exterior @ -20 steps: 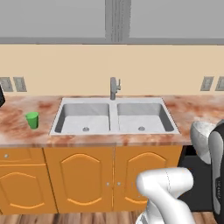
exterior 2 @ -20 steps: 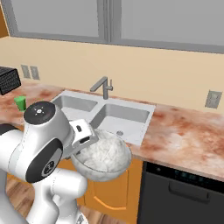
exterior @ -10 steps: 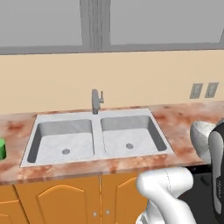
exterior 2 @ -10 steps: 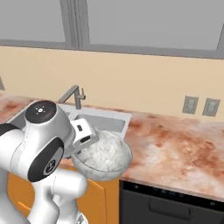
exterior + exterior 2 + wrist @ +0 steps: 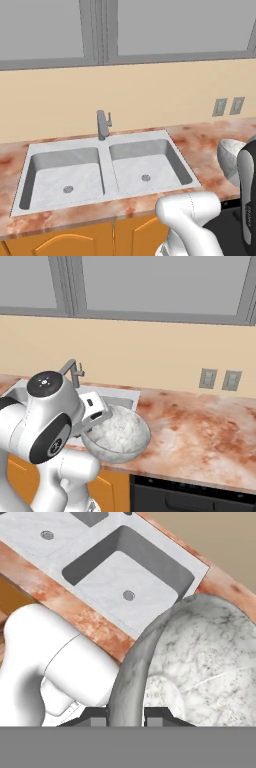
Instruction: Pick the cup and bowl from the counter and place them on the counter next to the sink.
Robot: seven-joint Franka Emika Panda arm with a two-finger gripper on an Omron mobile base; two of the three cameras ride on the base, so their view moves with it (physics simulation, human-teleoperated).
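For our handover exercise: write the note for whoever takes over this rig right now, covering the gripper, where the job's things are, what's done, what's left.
Gripper: jaws shut on the rim of the bowl.
Bowl: held up in front of the counter, right of the sink.
Done: bowl picked up and carried to the sink area.
Left: set the bowl on the counter beside the sink. I can't see the cup from here, so check on it.

- From our left base view we look forward and down on the sink, its tap and the counter, from behind the arm.
- Our right base view faces the same counter from the other side, nearer the bowl.
- Our hand view sits tight over the bowl's rim between the jaws, the sink beyond them.
- All three share the sink.
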